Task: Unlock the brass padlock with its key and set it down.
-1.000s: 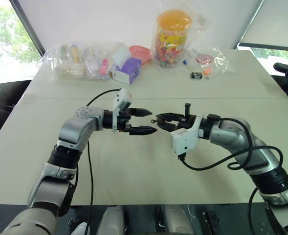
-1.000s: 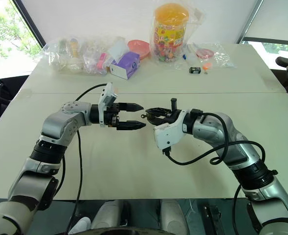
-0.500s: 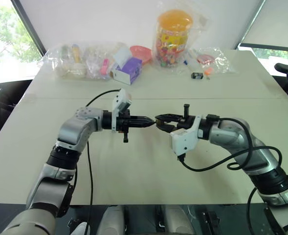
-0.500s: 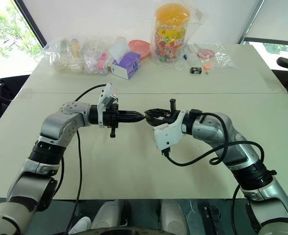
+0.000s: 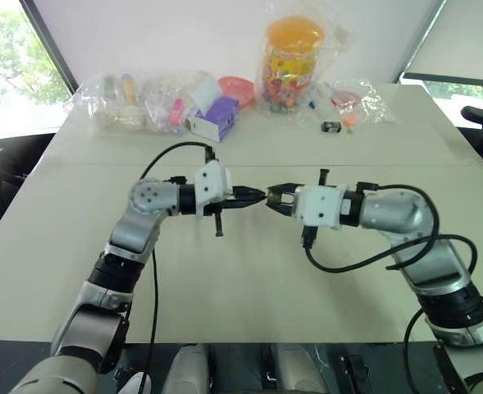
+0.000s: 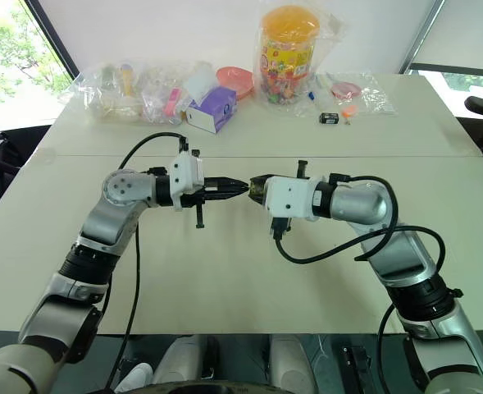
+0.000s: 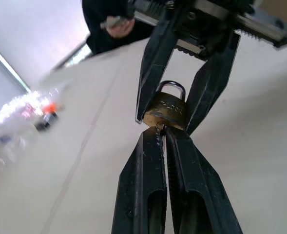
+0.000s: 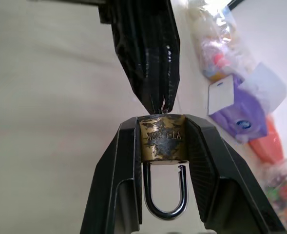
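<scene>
Right wrist view has the brass padlock [image 8: 163, 138] clamped between the right gripper [image 8: 163, 146] jaws, keyhole end toward the left gripper [image 8: 152, 100], shackle [image 8: 166, 192] pointing back along the fingers with one leg just clear of the body. The left jaws are pressed shut, tips touching the padlock's end face; in the left wrist view a sliver of metal, probably the key [image 7: 159, 127], sits where those tips meet the lock. Both grippers hang well above the surface [image 5: 249, 279], tip to tip.

Risks, as I judge them: the key is pinched by very little, so a twist could let it slip in the jaws rather than turn the cylinder; if the two wrists are not in line, the key may bind or bend; and a hard push could shove the padlock back through the right jaws and drop it.

How far the key has entered is hidden by the left fingertips. The shackle is not latched.
</scene>
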